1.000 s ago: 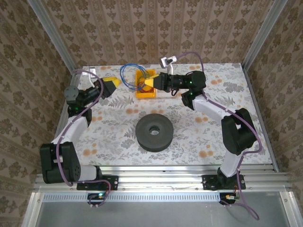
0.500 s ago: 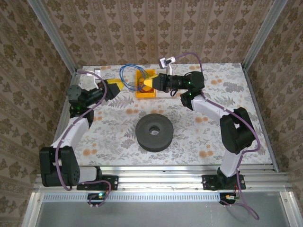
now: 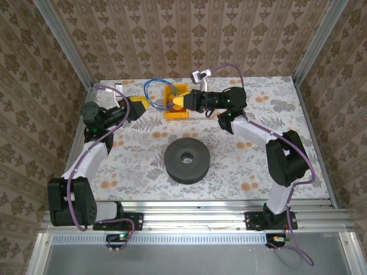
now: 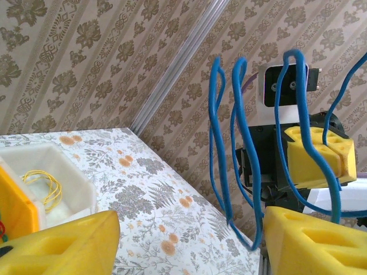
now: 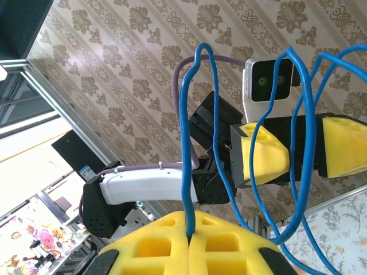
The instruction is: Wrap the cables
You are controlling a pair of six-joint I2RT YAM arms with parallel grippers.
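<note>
Top external, left gripper [image 3: 139,106]: at the far left of the table, pointing right at the blue loops. Its jaws stand wide apart and hold nothing, probably so a hanging loop can pass between them.
Blue cable [image 5: 185,172]: held in the air between the two grippers, above the table's far edge. It hangs in loose loops from the right gripper. In the left wrist view the lowest loop ends just beside one left finger; I cannot tell whether they touch.
Orange bin [image 3: 175,115]: on the table under the right gripper's fingers, likely a store for cables.
White tray [image 4: 80,189]: just beyond the bin, with a thin yellow cable [image 4: 50,182] coiled inside.
Right gripper [image 3: 179,101]: fingers pressed together with the blue cable pinched in the seam. This seems to anchor one end so the loops stay up for the other arm.
Spool [image 3: 186,169]: flat at mid-table, well apart from both grippers and touched by neither.
Count: two grippers, one blue cable, one yellow cable, one bin, one tray, one spool.
</note>
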